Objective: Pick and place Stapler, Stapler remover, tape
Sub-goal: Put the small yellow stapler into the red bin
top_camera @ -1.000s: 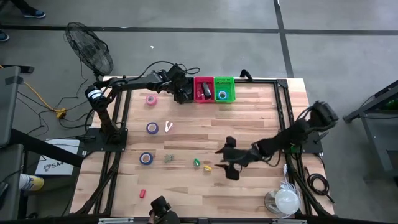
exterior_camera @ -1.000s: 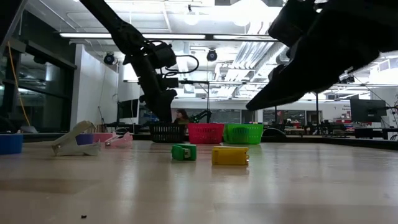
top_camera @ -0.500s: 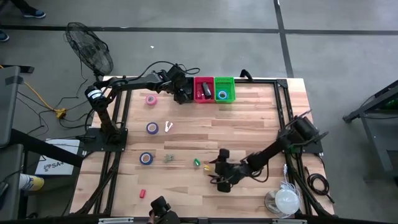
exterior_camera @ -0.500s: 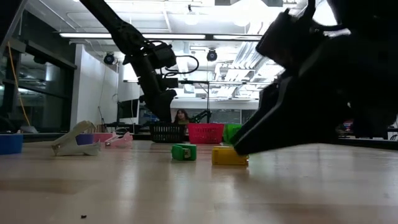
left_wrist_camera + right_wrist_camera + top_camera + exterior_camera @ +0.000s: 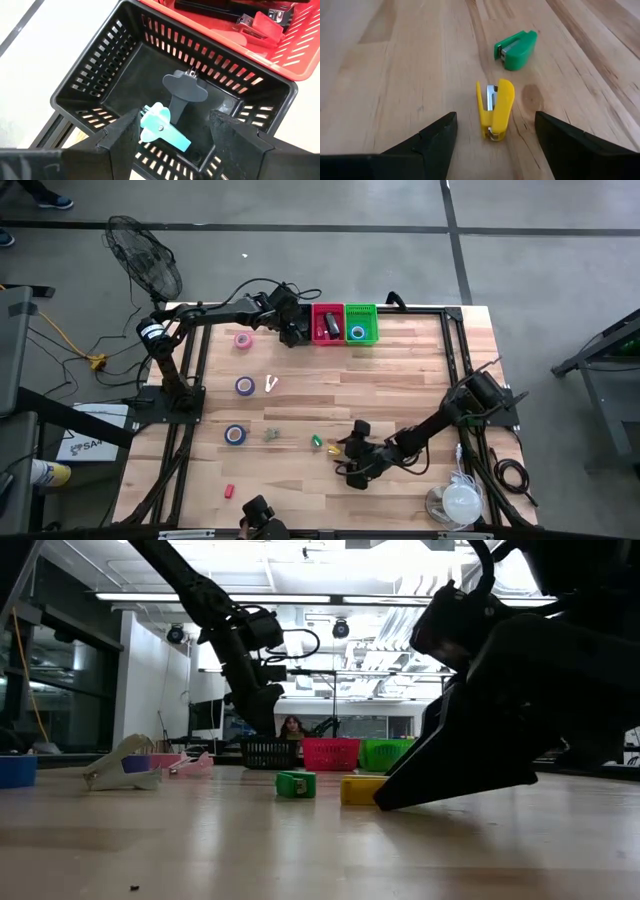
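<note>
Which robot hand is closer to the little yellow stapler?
The right one. The right gripper is down at the table with its open fingers on either side of the yellow stapler. The left gripper is far off, over the black basket.

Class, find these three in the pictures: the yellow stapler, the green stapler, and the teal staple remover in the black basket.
yellow stapler [image 5: 496, 110]: right wrist view, on its top arm.
green stapler [image 5: 516, 48]: right wrist view, on its body.
teal staple remover [image 5: 161, 126]: left wrist view, on its middle, near the pivot.
</note>
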{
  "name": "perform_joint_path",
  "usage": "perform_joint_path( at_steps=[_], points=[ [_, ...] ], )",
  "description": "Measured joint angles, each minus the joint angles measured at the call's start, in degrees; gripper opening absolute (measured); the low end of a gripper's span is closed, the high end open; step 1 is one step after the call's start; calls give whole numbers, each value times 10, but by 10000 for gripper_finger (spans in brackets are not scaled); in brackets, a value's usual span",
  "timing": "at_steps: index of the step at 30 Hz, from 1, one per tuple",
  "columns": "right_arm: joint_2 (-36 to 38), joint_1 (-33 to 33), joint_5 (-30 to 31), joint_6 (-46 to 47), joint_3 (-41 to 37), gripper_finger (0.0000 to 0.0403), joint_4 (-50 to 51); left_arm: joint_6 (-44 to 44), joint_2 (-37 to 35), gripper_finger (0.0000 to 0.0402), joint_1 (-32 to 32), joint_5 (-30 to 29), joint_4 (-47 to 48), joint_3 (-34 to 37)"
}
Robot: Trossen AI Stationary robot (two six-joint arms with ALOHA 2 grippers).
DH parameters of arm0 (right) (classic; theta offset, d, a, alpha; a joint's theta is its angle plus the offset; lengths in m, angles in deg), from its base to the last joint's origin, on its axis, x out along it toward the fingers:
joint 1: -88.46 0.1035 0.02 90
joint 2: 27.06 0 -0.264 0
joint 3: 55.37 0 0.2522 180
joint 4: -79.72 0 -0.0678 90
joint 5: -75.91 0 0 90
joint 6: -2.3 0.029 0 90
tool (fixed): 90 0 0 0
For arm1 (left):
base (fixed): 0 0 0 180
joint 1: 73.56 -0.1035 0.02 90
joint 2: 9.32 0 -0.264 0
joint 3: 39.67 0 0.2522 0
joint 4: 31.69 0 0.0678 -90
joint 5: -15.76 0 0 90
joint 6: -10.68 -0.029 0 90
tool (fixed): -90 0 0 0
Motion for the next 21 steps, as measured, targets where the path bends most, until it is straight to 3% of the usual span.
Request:
perform_joint_path(
  at_steps=[12, 21],
  points=[
    [-1, -8, -2, -2, 0, 172, -7, -6, 0, 234, 0, 0, 0, 0],
    [-1, -14, -2, -2, 0, 75, -10, -11, -52, 234, 0, 37, 16, 0]
  ],
)
